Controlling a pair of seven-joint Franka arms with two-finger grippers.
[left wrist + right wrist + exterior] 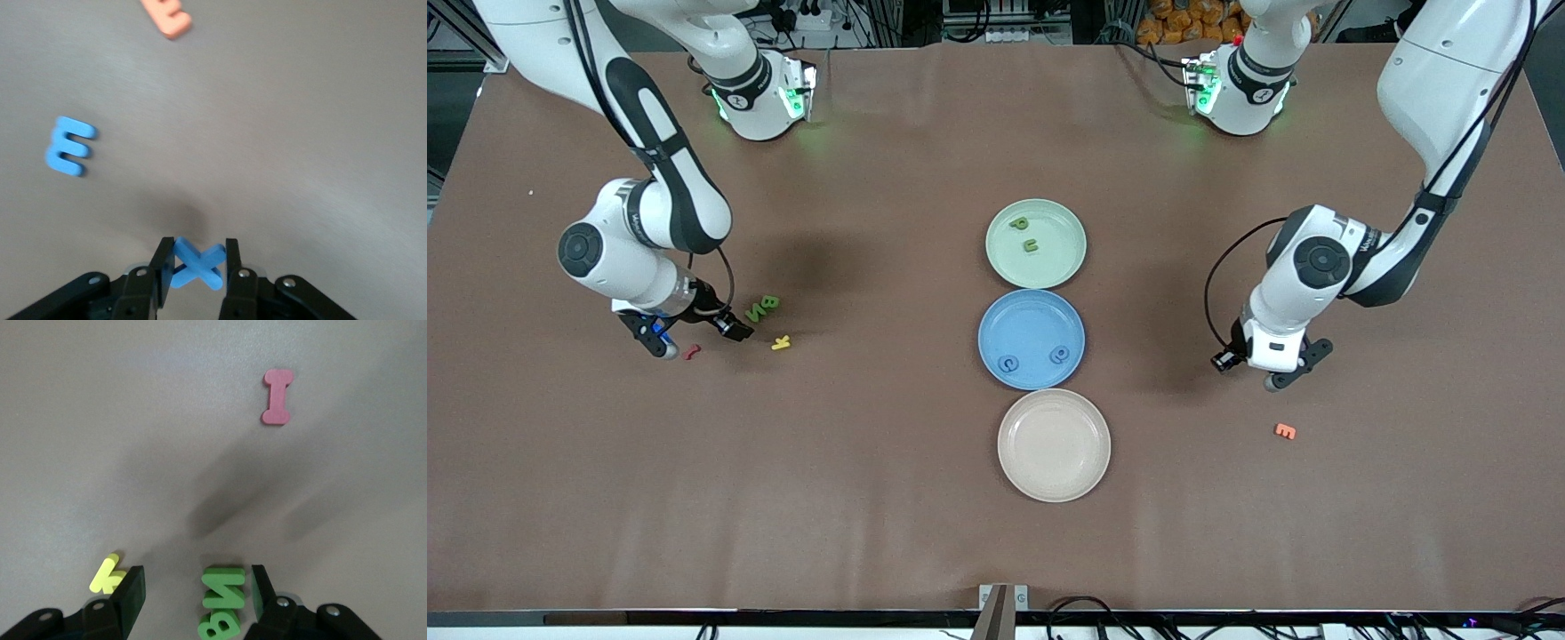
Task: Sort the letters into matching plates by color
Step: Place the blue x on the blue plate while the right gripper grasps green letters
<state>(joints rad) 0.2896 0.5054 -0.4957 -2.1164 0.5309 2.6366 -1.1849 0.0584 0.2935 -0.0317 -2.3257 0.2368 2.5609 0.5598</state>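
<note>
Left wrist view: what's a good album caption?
Left hand shut on a blue X, above the brown table.

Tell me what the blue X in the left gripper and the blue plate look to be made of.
Blue X, pinched between the left gripper's fingers: looks like soft foam, matte, with thick rounded edges and no shine.
Blue plate: probably matte plastic or a similar moulded material; even colour, smooth shallow rim, hardly any glare. The look alone does not settle which.
</note>
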